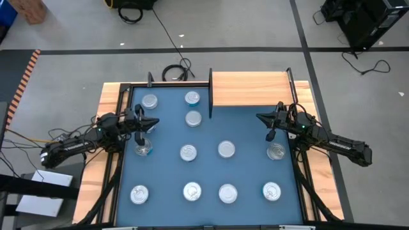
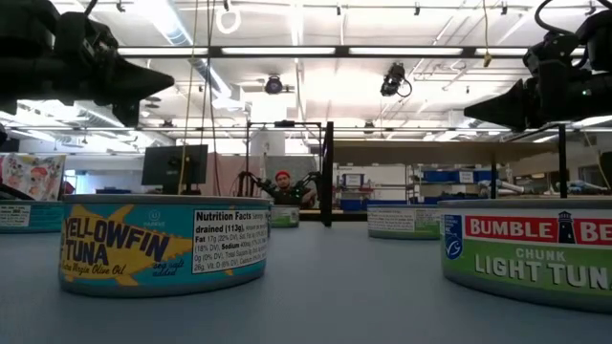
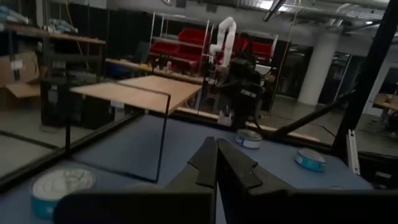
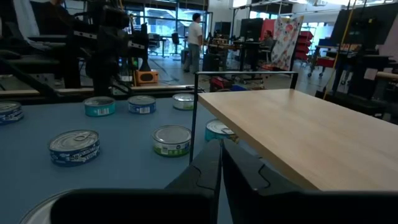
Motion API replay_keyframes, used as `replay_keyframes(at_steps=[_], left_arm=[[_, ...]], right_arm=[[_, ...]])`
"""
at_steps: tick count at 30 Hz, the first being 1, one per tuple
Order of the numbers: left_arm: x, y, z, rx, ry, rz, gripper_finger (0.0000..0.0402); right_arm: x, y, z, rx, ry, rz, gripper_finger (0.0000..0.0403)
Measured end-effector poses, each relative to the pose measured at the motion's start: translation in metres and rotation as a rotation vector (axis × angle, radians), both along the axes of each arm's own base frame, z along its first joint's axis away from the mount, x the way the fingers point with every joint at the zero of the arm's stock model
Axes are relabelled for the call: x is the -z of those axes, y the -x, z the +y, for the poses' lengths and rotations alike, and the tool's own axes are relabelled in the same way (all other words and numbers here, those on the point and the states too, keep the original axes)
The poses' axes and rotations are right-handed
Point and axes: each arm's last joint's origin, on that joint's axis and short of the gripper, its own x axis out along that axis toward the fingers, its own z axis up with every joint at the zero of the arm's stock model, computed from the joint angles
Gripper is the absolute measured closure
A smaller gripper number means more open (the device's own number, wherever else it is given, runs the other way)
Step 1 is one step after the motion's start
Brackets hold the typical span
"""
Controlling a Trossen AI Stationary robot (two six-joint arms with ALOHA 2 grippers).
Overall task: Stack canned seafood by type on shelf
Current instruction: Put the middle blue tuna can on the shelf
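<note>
Several short round tins with silver tops sit upright on the blue mat, among them one by my left arm and one by my right arm. In the low view, the nearest tins are a teal yellowfin tin and a green light tuna tin. The shelf is a light wooden board with thin black posts at the mat's far right. My left gripper is shut and hangs above the mat's left side. My right gripper is shut, in the air near the shelf's near edge.
Wooden strips and black rails frame the mat. A black post stands at the shelf's left edge, with two tins just left of it. A cable coil lies beyond the far edge. People stand far back in the room.
</note>
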Motion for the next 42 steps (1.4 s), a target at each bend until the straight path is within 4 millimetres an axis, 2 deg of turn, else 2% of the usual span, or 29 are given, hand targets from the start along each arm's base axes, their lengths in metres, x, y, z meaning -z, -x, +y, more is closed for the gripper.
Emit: replay_keyframes(at_steps=[9,18,23,29,37,42], left_arm=[[0.008,-0.005,0.001,0.039,0.045,0.058,0.0392],[0.015,-0.012,0.000,0.129,-0.026,0.161,0.0394],[0.016,-0.021,0.006,0.067,-0.017,0.259,0.0399],[0.009,-0.038,0.013,0.051,-0.021,0.377,0.0399],[-0.010,-0.075,0.027,0.039,0.007,0.483,0.0400],[-0.022,-0.098,0.035,0.048,-0.042,0.569,0.0398]], right_arm=[[0.000,0.000,0.000,0.000,0.000,0.000,0.0375],[0.000,0.000,0.000,0.000,0.000,0.000,0.0375],[0.000,0.000,0.000,0.000,0.000,0.000,0.0375],[0.000,0.000,0.000,0.000,0.000,0.000,0.0375],[0.000,0.000,0.000,0.000,0.000,0.000,0.0375],[0.000,0.000,0.000,0.000,0.000,0.000,0.0375]])
